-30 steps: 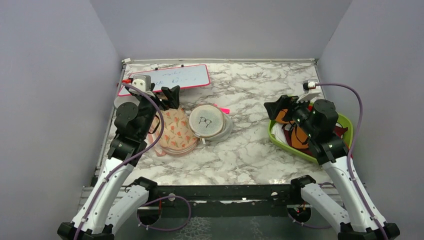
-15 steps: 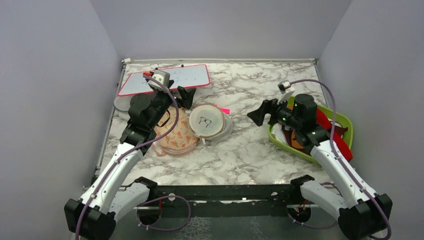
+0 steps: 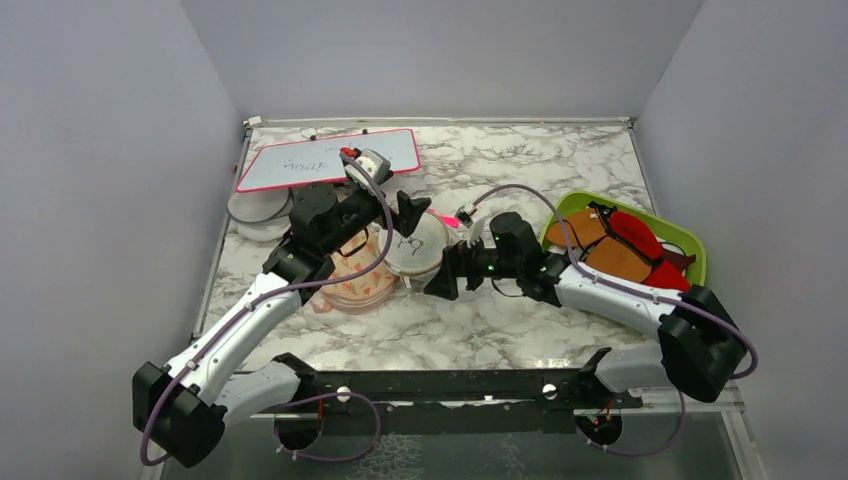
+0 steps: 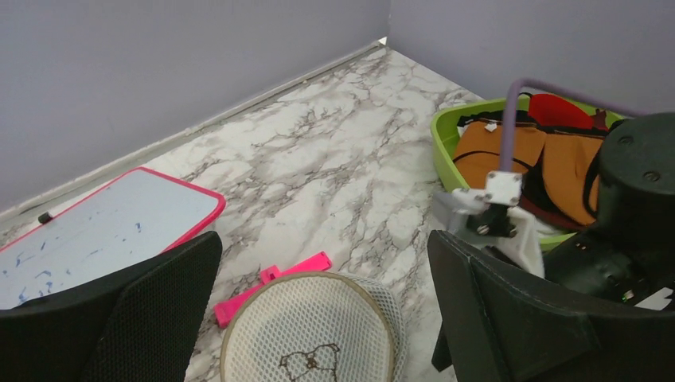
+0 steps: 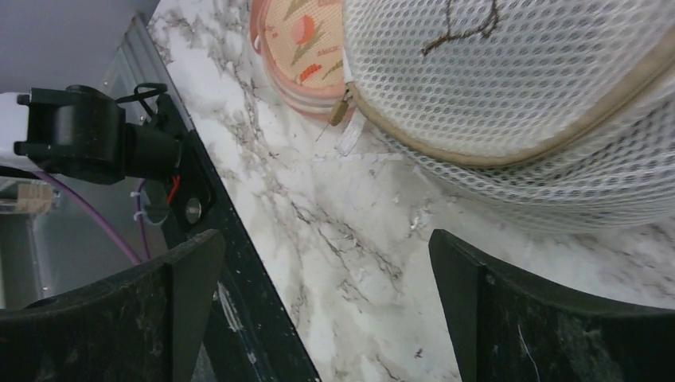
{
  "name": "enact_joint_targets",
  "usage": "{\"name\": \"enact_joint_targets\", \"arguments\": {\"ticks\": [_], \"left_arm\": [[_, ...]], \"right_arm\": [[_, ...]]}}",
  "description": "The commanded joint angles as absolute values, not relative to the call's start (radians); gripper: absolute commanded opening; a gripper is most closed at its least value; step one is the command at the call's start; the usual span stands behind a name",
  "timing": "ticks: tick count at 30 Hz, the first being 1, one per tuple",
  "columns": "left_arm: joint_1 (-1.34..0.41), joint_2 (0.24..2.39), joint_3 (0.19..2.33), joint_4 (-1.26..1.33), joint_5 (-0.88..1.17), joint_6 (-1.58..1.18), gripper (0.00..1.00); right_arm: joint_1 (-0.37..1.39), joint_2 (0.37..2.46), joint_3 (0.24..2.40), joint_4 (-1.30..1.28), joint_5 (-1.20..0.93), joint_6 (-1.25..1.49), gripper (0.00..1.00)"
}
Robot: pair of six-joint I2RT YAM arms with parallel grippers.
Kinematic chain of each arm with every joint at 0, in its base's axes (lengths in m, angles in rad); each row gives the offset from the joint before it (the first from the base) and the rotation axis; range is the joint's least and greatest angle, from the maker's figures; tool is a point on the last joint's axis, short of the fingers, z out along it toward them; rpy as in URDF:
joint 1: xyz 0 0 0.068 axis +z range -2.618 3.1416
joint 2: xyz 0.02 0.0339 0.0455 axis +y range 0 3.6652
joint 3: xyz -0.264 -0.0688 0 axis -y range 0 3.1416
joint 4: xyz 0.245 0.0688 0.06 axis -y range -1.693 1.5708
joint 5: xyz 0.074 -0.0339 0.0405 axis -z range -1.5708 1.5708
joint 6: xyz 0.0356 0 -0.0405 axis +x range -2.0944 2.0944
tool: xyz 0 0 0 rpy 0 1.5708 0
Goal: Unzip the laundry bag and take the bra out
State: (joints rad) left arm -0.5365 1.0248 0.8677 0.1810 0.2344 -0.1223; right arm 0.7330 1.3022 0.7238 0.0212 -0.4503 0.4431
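The bag (image 3: pixel 418 245) sits left of the bench's (image 3: pixel 520 170) middle, its zip closed all round the beige rim as far as I can see, and it touches the peach pouch (image 3: pixel 352 272) on its left. The left tool (image 3: pixel 410 213) hangs over the bag's far side, fingers spread wide with nothing between them. The right tool (image 3: pixel 440 283) is low by the bag's near right side, also gaping and empty. Its camera looks along the rim to the zip pull (image 5: pixel 344 107), which lies where bag and pouch meet. A green tray (image 3: pixel 560 205) of garments sits near the right edge, and a whiteboard (image 3: pixel 300 165) lies in the far left corner.
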Motion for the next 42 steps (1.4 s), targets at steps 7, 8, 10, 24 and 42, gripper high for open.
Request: {"name": "enact_joint_targets", "arguments": {"ticks": [7, 8, 10, 24, 42], "left_arm": [[-0.639, 1.055, 0.924, 0.140, 0.156, -0.020, 0.99], [-0.649, 1.062, 0.927, 0.134, 0.154, -0.014, 0.99], [-0.665, 1.073, 0.937, 0.120, 0.153, -0.006, 0.99], [-0.717, 1.092, 0.942, 0.090, 0.084, 0.036, 0.99], [-0.776, 1.122, 0.948, 0.065, 0.020, 0.072, 0.99]], "right_arm": [[0.772, 1.371, 0.652, 0.185, -0.223, 0.704, 0.91], [0.772, 1.369, 0.641, 0.191, -0.202, 0.714, 0.90], [0.772, 1.372, 0.625, 0.217, -0.189, 0.736, 0.88], [0.771, 1.527, 0.606, 0.383, -0.160, 0.900, 0.67], [0.735, 1.570, 0.602, 0.423, -0.111, 0.868, 0.31]]}}
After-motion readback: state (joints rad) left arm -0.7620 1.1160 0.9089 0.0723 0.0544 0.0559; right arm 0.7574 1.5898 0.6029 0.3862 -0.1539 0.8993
